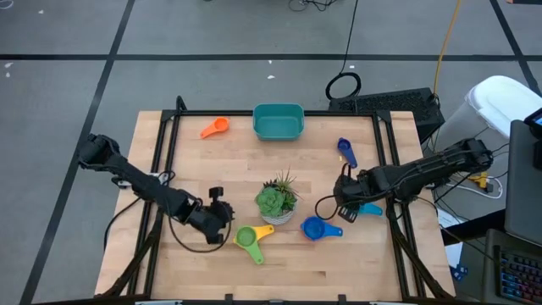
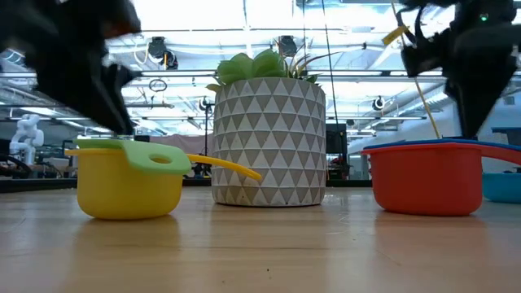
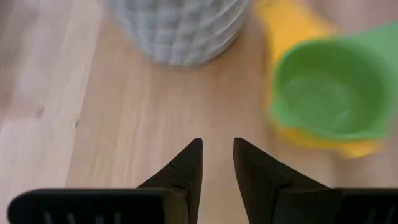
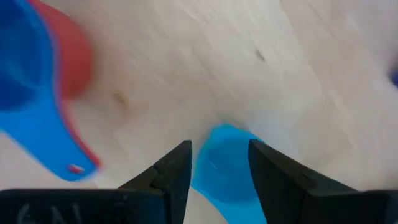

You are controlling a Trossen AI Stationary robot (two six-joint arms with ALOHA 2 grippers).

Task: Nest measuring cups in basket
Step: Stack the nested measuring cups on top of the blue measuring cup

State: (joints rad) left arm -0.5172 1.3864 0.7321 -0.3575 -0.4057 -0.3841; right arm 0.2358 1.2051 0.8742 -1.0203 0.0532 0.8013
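You see a bench [image 1: 279, 263] of pale, matt wood with fine grain and a few small dark knots. The measuring cups [image 2: 130, 185] look like smooth plastic with a soft sheen; the yellow and red [image 2: 427, 181] ones show it best. The teal basket [image 1: 279, 122] looks like the same smooth plastic. The plant pot [image 2: 269, 142] has a matt white surface with a raised triangle pattern.

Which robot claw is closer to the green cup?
Left. The left claw sits just beside the green cup; the right claw is far across, past the potted plant.
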